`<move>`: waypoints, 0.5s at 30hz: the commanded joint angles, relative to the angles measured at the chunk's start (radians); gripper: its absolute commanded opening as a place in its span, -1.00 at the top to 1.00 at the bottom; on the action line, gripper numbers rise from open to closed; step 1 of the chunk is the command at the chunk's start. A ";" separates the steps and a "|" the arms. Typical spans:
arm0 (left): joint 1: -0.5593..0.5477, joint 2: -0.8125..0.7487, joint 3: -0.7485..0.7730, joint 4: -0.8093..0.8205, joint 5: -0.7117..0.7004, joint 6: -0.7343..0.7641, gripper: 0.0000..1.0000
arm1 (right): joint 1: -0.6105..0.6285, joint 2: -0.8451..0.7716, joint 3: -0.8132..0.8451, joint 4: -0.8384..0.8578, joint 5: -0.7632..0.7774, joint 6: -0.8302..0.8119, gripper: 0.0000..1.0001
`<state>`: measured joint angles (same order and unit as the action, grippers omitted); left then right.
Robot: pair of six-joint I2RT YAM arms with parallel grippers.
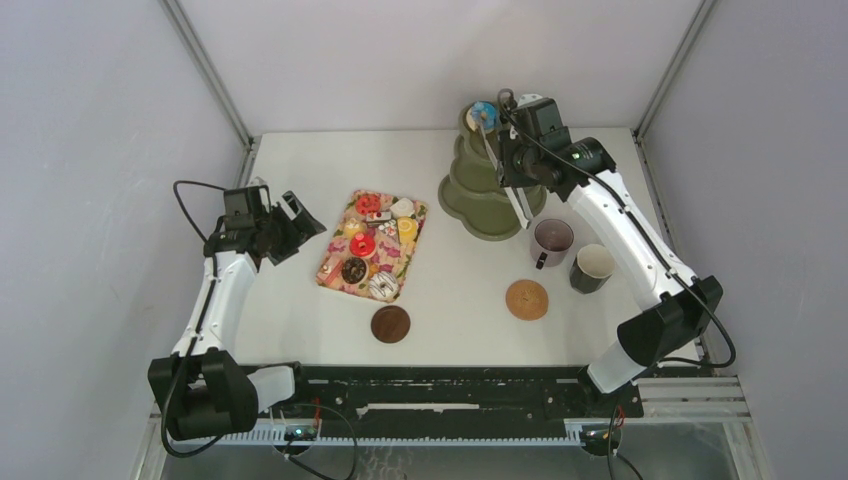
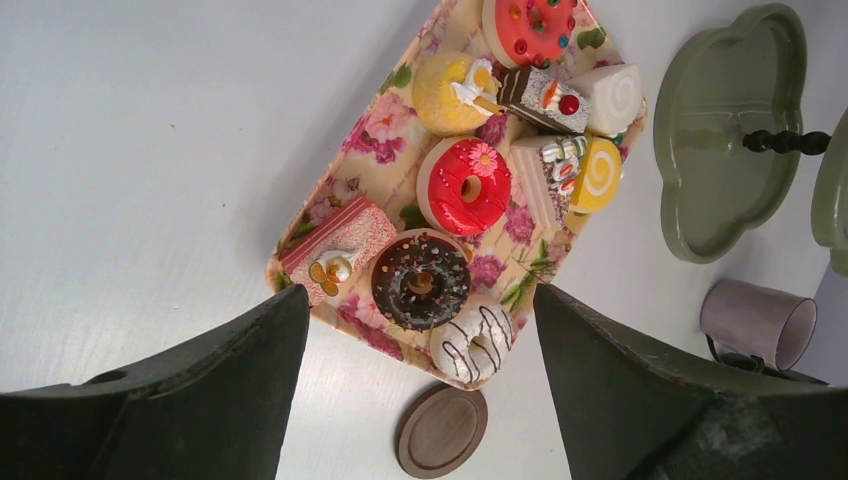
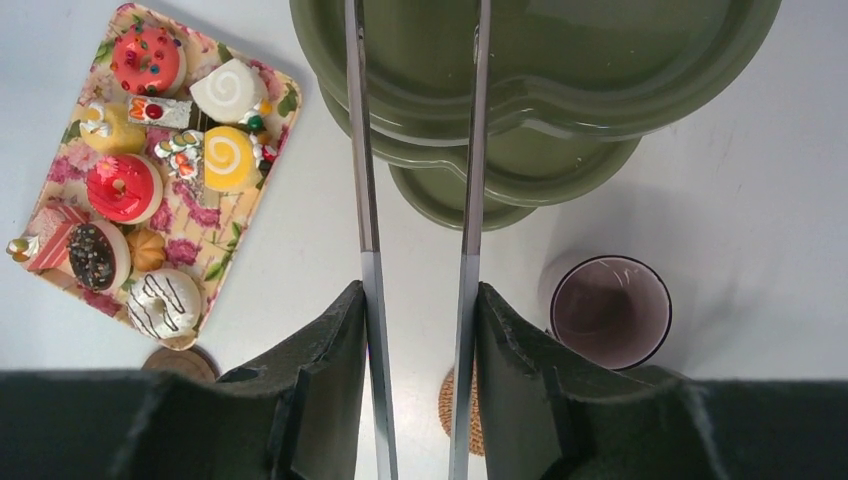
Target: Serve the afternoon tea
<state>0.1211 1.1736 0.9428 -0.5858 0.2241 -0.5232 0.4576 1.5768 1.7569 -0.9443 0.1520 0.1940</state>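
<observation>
While your right gripper (image 3: 420, 300) hangs over the stand (image 3: 600, 60), its fingers are pinched onto the tongs (image 3: 362, 150). Both blades run straight ahead of the hand and off the top of the wrist view, so the tips are hidden there. From above, the blue donut (image 1: 482, 114) sits right at the tong tips on the top tier, just ahead of the fingers. Whether the blades are clamping it or have let go, I can't tell. I'd call this the drop-off step for one pastry, and it looks nearly done. Your left gripper (image 2: 420, 300) is spread wide and holds nothing, hovering with the tray (image 2: 330, 200) below and ahead of it. The other pastries (image 2: 463, 187) all lie on that tray, well off to the left of your right hand. Under your right hand, a little to its right, stands the mauve mug (image 3: 610, 310), with the green mug (image 1: 592, 268) beside it, neither on a coaster (image 1: 527, 299). Next move, as I read it: ease the squeeze so the blades spring apart, lift clear without nudging the donut, then swing left to the tray. Keep enough pressure that the tongs don't slip.
</observation>
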 commanded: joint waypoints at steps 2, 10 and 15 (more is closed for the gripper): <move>0.006 -0.002 0.018 0.030 0.026 0.005 -0.74 | -0.004 -0.061 0.001 0.058 -0.005 0.030 0.01; 0.005 -0.006 0.021 0.030 0.034 0.004 -0.74 | -0.004 -0.104 -0.017 0.065 -0.026 0.045 0.00; 0.005 -0.008 0.019 0.028 0.034 0.003 -0.74 | -0.005 -0.147 -0.041 0.062 -0.041 0.054 -0.01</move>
<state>0.1211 1.1740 0.9424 -0.5858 0.2405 -0.5236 0.4576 1.5101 1.7187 -0.9318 0.1280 0.2230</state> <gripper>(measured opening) 0.870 0.507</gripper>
